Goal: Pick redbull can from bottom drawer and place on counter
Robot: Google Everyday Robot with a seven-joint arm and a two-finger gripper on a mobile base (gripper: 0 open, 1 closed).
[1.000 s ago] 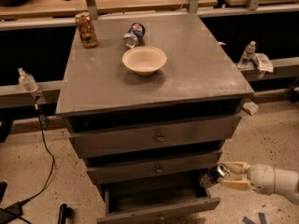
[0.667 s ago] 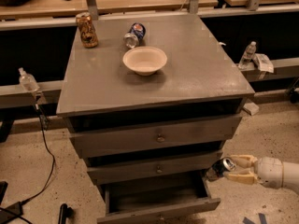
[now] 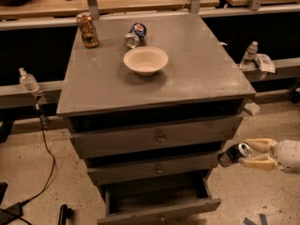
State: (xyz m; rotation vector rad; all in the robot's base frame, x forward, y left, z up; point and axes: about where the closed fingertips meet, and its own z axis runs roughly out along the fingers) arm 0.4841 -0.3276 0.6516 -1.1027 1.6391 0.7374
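My gripper point(image 3: 247, 155) is at the right of the cabinet, level with the middle drawer, and is shut on the redbull can point(image 3: 233, 154). The can lies roughly sideways in the pale fingers point(image 3: 260, 146), silver top facing the camera. The bottom drawer point(image 3: 159, 204) is pulled open below and to the left of the can; its inside looks dark and bare. The counter point(image 3: 103, 83) is the grey top of the cabinet, well above the gripper.
On the counter stand a white bowl point(image 3: 146, 60), a gold-brown can point(image 3: 88, 30) at the back left, and a shorter blue can point(image 3: 135, 34) lying on its side. Two shallower drawers point(image 3: 159, 137) are shut. Plastic bottles point(image 3: 249, 54) stand on side rails. A cable point(image 3: 47, 144) hangs at left.
My gripper has moved up and to the right with the redbull can, away from the open bottom drawer. The things on the counter have not moved.
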